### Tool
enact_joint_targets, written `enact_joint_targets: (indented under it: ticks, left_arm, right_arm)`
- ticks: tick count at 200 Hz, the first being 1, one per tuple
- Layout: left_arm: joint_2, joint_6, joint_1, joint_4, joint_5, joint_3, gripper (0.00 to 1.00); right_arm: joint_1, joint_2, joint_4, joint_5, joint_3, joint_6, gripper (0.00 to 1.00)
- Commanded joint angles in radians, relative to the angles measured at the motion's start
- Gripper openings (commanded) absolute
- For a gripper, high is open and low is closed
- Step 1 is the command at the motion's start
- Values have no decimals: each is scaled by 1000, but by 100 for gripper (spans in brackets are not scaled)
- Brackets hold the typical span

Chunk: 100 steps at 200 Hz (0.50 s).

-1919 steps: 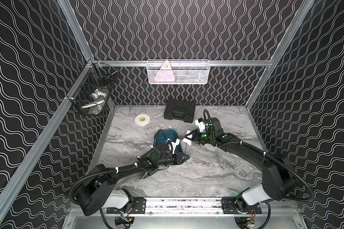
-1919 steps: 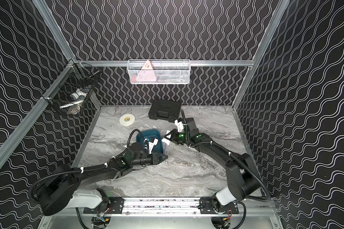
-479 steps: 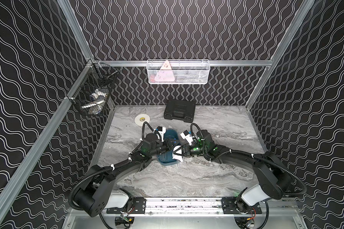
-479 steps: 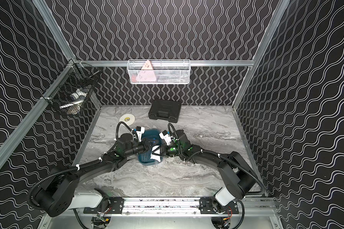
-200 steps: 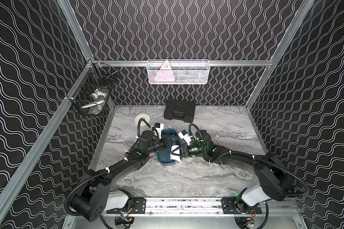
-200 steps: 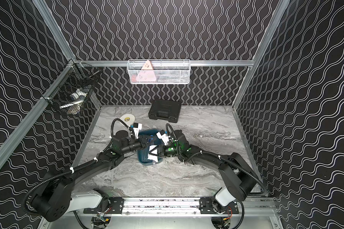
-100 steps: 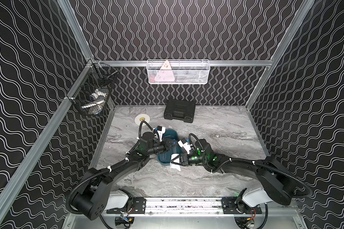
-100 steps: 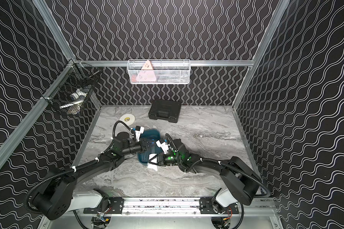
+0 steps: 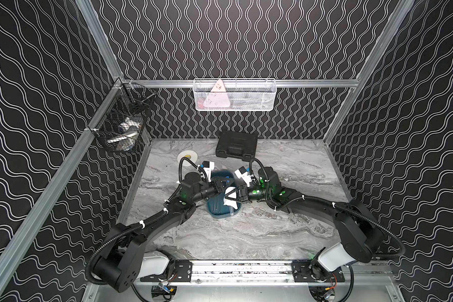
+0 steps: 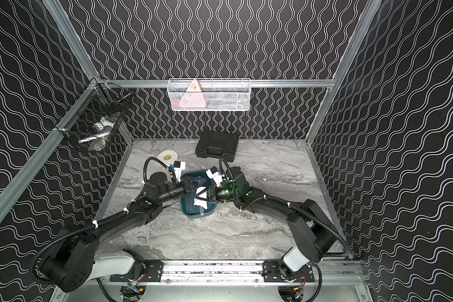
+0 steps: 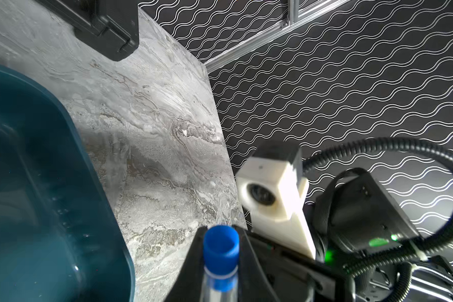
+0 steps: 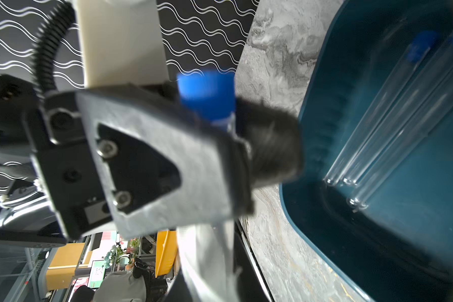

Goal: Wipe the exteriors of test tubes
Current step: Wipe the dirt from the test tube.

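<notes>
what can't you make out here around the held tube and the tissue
held test tube: left wrist view's edge cuts it off just past the cap
same tube, both top views: too thin and clear to pick out beside the tissue
tissue touching tube or not: right wrist view blurred there
black wire basket contents: mesh hides them

A robotics laboratory test cell is shown. The work space is enclosed on three sides by black wall panels printed with white wavy lines (image 9: pixel 220 39), held in a silver aluminium profile frame (image 9: pixel 298 83). A grey marble-patterned tabletop (image 9: pixel 285 224) is laid inside, and two black jointed robot arms (image 9: pixel 162 219) are mounted on a silver metal rail (image 9: pixel 241 269) at its front edge. Thin clear test tubes with blue caps (image 12: pixel 377 112) are kept in a dark teal plastic tray (image 12: pixel 416 248). Beyond the cell, a room with yellow partitions (image 12: pixel 63 261) is glimpsed in the right wrist view.
</notes>
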<state>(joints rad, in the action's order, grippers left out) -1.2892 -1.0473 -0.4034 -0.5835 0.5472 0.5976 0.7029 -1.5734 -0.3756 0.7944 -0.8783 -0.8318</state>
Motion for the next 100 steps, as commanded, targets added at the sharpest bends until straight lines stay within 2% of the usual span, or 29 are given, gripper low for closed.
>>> enact_joint_targets:
  ticks: [1, 41, 73, 100]
  left_arm:
    - [4, 2, -1, -25, 48, 10, 13]
    - [-2, -1, 0, -33, 44, 10, 13]
    - [-11, 12, 10, -15, 45, 28, 12]
    - [-16, 13, 17, -14, 50, 38, 12]
  right_arm:
    - [-7, -4, -97, -9, 13, -48, 18]
    - [9, -3, -158, -20, 64, -94, 18]
    - [86, 43, -153, -77, 153, -104, 19]
    - [143, 82, -231, -130, 249, -163, 18]
